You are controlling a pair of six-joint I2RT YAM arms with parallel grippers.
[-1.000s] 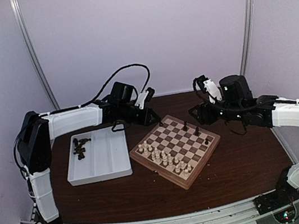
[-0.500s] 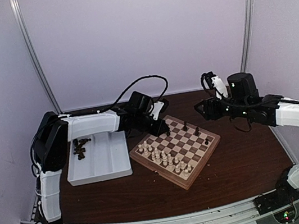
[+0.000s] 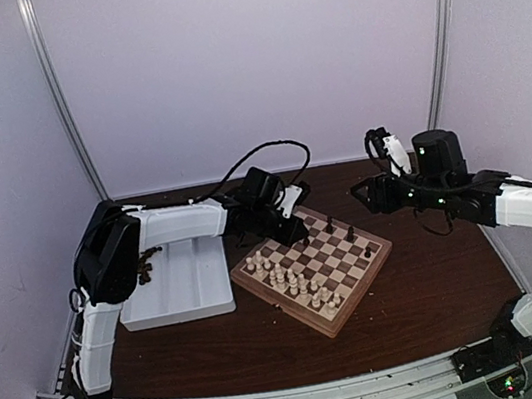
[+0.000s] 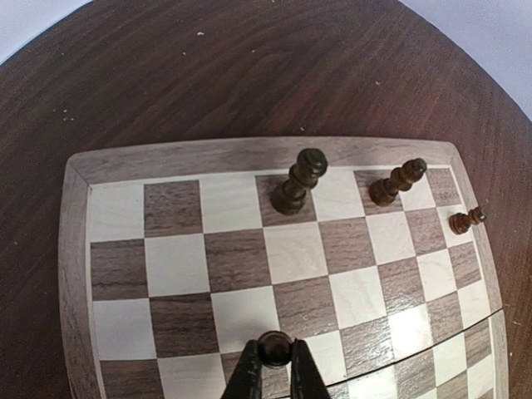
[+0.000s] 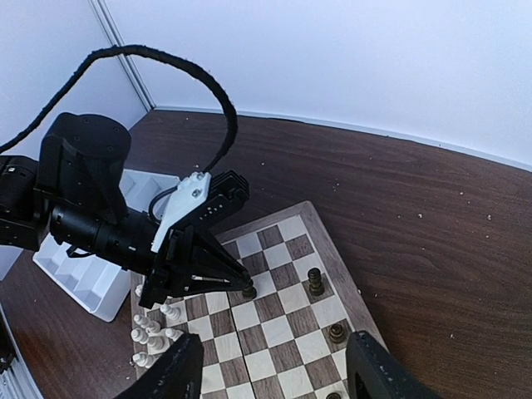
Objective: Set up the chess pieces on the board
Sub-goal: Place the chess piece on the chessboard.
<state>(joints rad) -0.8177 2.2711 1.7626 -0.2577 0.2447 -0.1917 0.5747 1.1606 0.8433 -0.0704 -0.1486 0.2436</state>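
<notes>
While the left arm [image 3: 173, 222] is stretched over the board's [image 3: 281, 306] 12 o'clock corner, a dark piece [image 4: 275, 348] is pinched by the left fingers [image 4: 251, 376]. The right fingers [image 5: 378, 370] are seen spread only wrist-side.

Dark chess pieces [image 4: 298, 181] and the checkered wooden board [image 4: 208, 155]
Three dark brown pieces stand upright near the board's far rim: a tall one on a dark square, a second [image 4: 397, 183] two squares to its right, and a small third [image 4: 465, 220] close to the right rim. A fourth, round-headed piece [image 4: 275, 345] is pinched in the closed left pincer [image 4: 275, 359] over a square further in. More dark ones [image 3: 142, 263] lie heaped in the white tray [image 3: 177, 310] beside the board, which sits cornerwise on the counter [image 3: 413, 298].
</notes>
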